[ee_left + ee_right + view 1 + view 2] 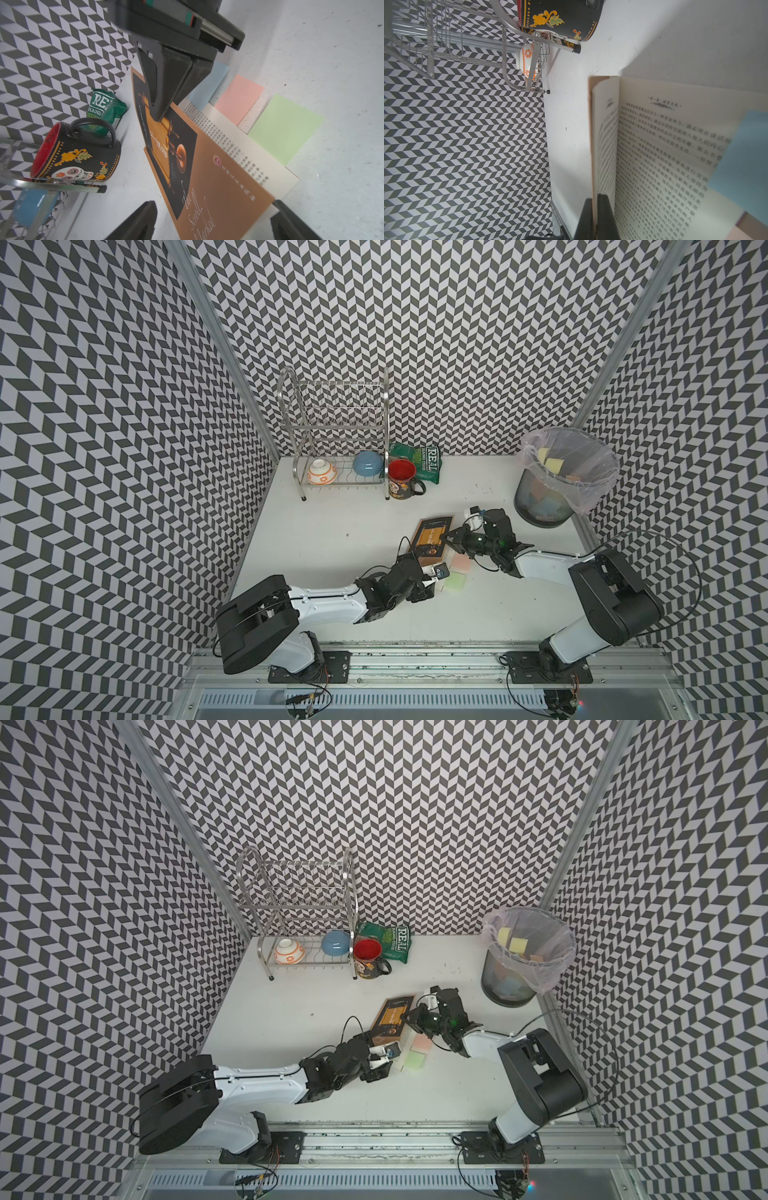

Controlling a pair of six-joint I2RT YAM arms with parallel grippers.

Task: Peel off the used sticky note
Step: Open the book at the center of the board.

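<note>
Book (pixel 432 543) mid worktop (pixel 332 539), cover lifted. Three sticky notes (pixel 239 97) on page edge, jutting out side by side toward right arm's side. Right gripper (pixel 446 540) at book's far corner, fingers (pixel 604 216) pinched on cover. Left gripper (pixel 432 572) at book's near end, fingers (pixel 141 222) straddling it. Dish rack (pixel 336 435) against back wall, two bowls (pixel 322 471) in lower tier. Mug (pixel 402 479) just right of rack; snack bag (pixel 419 460) behind mug. Waste bin (pixel 557 477) back right, well apart from book, notes inside.
</note>
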